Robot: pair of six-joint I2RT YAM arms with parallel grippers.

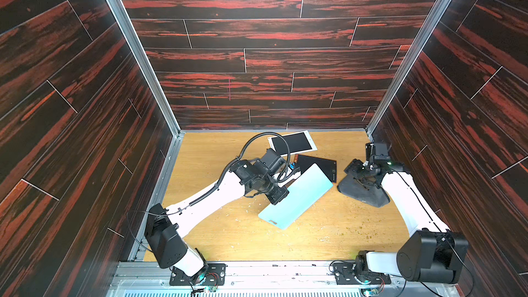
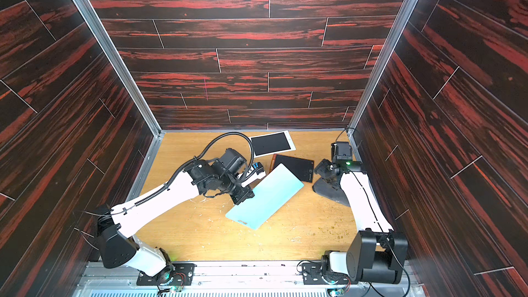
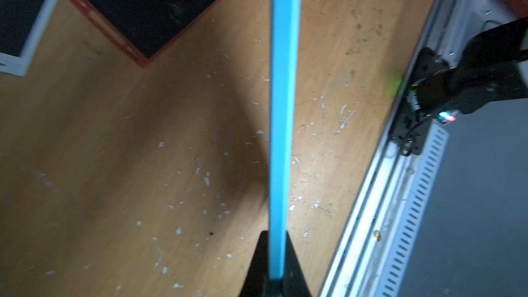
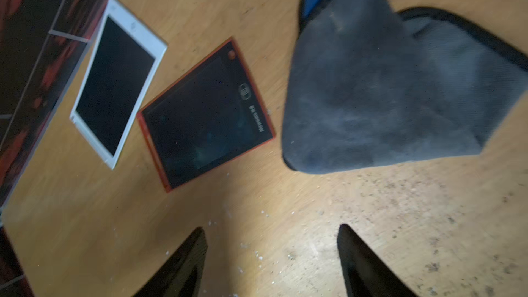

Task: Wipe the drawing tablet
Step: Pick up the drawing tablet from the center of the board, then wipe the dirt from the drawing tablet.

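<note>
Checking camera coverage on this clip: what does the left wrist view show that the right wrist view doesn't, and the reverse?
Left wrist only: the left hand shut on the light blue tablet, seen edge-on, plus the metal rail beside the wooden table. Right wrist only: the open, empty right hand. Both: the grey cloth, the red-framed tablet, the white-framed tablet and the wooden table.
</note>
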